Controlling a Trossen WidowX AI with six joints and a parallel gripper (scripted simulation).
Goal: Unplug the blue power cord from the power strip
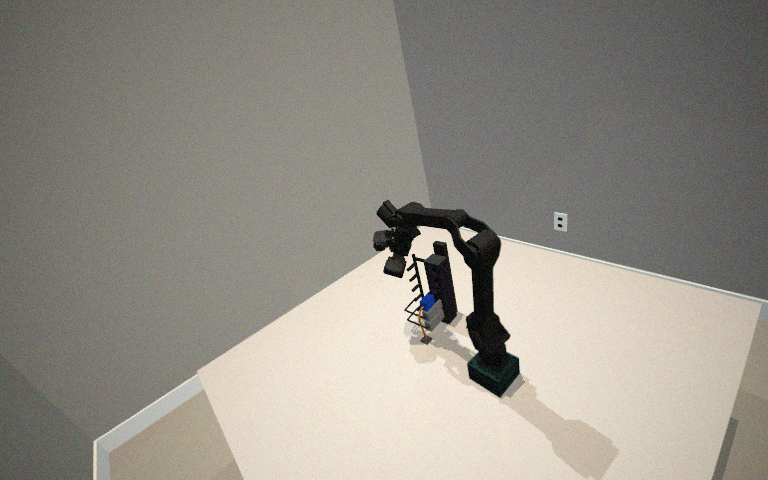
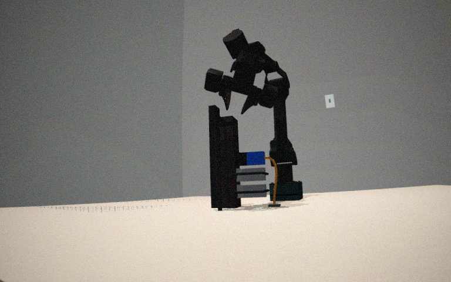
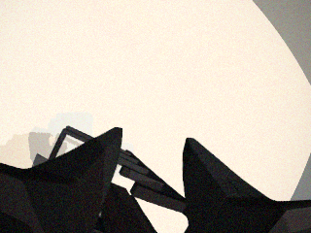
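The black power strip (image 1: 446, 291) (image 2: 229, 149) stands upright on the table. The blue plug (image 1: 427, 301) (image 2: 255, 158) sticks out sideways from it, its dark front end against the strip, above two grey plugs. Its orange cord (image 1: 420, 322) (image 2: 276, 179) hangs down to a small dark plate on the table. My gripper (image 2: 234, 111) (image 3: 153, 140) is partly open with nothing between its fingers. In the exterior view it appears above the strip's top and higher than the blue plug, touching neither. The blue plug does not show in the wrist view.
Two grey plugs (image 1: 433, 314) (image 2: 251, 178) sit just below the blue one. A thin black rack with short pegs (image 1: 419, 277) (image 3: 160, 198) stands beside the strip. The green arm base (image 1: 493, 370) (image 2: 286, 191) is nearby. A wall outlet (image 1: 560, 221) (image 2: 329, 100) is behind.
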